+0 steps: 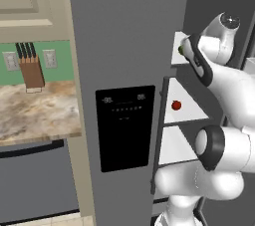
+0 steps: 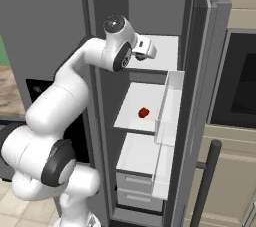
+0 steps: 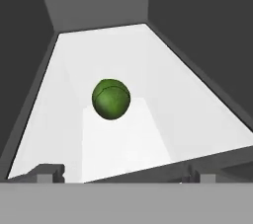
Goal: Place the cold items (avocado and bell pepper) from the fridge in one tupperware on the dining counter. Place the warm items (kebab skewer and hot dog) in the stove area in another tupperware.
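Note:
The fridge (image 1: pixel 124 36) (image 2: pixel 50 26) stands with its right door open and white shelves showing. The avocado (image 3: pixel 111 98), a green ball, lies alone on the top shelf (image 3: pixel 173 94); a sliver of its green (image 1: pixel 180 50) peeks past my wrist. My gripper (image 3: pixel 126 176) (image 2: pixel 146 49) is open at the front edge of that shelf, pointed at the avocado and a short way from it, holding nothing. One shelf lower sits the bell pepper (image 1: pixel 176 105) (image 2: pixel 144 112), a small red lump.
The open door's white bins (image 2: pixel 170 106) hang right of the shelves, with drawers (image 2: pixel 137 191) below. A wall oven (image 2: pixel 240 81) is further right. Left of the fridge, a knife block (image 1: pixel 31 68) stands on a marbled counter (image 1: pixel 35 115).

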